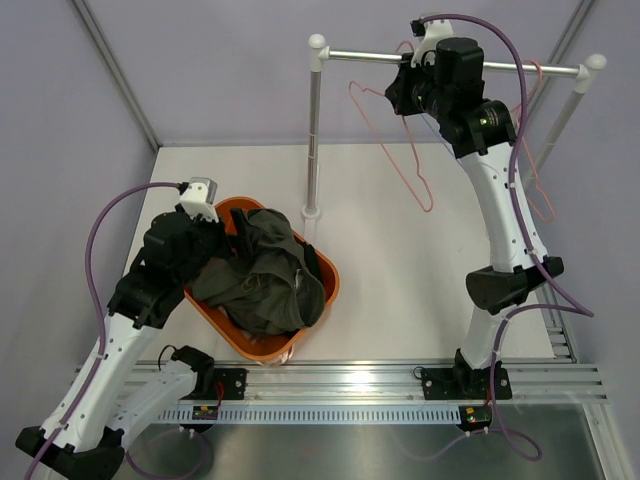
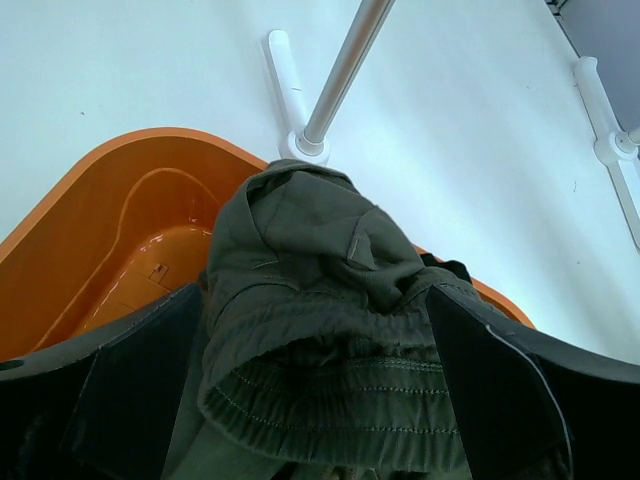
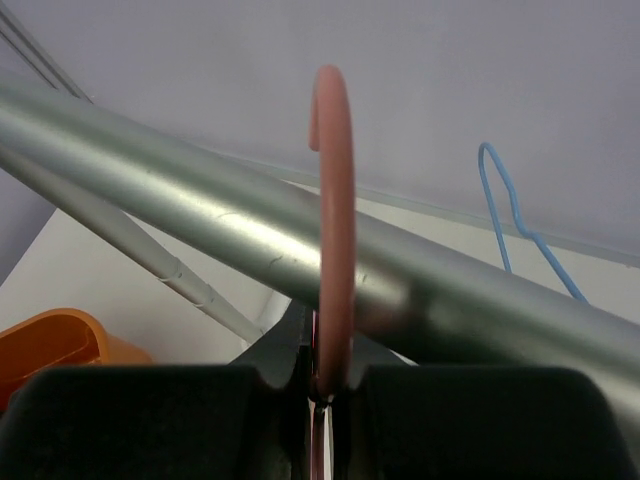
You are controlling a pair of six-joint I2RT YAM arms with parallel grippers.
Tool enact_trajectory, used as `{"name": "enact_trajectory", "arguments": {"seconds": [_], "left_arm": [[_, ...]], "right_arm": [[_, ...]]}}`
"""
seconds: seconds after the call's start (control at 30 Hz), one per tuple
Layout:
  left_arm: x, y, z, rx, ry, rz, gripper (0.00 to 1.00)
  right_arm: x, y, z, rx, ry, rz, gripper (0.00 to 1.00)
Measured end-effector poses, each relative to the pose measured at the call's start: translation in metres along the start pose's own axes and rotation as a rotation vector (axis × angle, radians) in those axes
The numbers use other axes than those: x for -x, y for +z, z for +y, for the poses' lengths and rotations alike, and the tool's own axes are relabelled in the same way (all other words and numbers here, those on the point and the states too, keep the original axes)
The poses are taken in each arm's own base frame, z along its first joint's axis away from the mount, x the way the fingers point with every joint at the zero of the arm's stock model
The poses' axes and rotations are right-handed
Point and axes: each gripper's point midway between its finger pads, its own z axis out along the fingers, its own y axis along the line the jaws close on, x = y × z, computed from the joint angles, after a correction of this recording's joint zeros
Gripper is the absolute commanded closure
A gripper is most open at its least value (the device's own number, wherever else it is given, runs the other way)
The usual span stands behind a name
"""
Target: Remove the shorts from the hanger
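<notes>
The olive-green shorts (image 1: 265,275) lie bunched in the orange basket (image 1: 329,277). My left gripper (image 1: 222,240) is over the basket's left side, jaws wide open. In the left wrist view the shorts' waistband (image 2: 320,300) lies between the fingers (image 2: 130,390) of this gripper (image 2: 315,375), above the basket (image 2: 110,220). The bare pink hanger (image 1: 400,150) hangs on the rack's rail (image 1: 360,56). My right gripper (image 1: 403,88) is shut on its hook just under the rail. In the right wrist view the hook (image 3: 335,200) curls over the rail (image 3: 180,180) from the shut gripper (image 3: 325,385).
The rack's left pole (image 1: 313,140) stands on a white foot (image 1: 312,213) just behind the basket; it also shows in the left wrist view (image 2: 345,70). A second pink hanger (image 1: 537,185) hangs at the rail's right end. A blue hanger (image 3: 510,215) shows in the right wrist view.
</notes>
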Motion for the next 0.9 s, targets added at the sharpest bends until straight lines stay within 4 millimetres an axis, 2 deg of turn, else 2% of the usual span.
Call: {"name": "enact_trajectory", "arguments": {"seconds": [0.2,0.4,0.53,0.57,0.73,0.87,0.9], "left_arm": [[0.0,0.0,-0.001,-0.007,0.003,0.002,0.01],[-0.001,0.0,-0.003,-0.016,0.003,0.004,0.01],[-0.001,0.0,-0.005,-0.029,0.002,0.007,0.01],[-0.001,0.0,-0.005,-0.032,0.002,0.008,0.01],[-0.002,-0.001,-0.007,-0.043,0.003,0.011,0.01],[-0.002,-0.001,-0.008,-0.05,0.013,0.011,0.01],[-0.002,-0.001,-0.008,-0.051,0.018,0.009,0.01]], "right_arm": [[-0.011,0.008,-0.001,-0.004,0.012,0.027,1.0],[-0.019,0.001,-0.001,-0.005,0.028,0.035,0.85],[-0.021,-0.012,0.0,-0.006,0.043,0.036,0.68],[-0.021,-0.016,0.0,-0.006,0.045,0.034,0.59],[-0.01,-0.032,0.002,-0.002,0.049,0.0,0.5],[0.002,-0.046,0.004,0.003,0.048,-0.033,0.35],[0.005,-0.051,0.005,0.004,0.048,-0.046,0.26]]}}
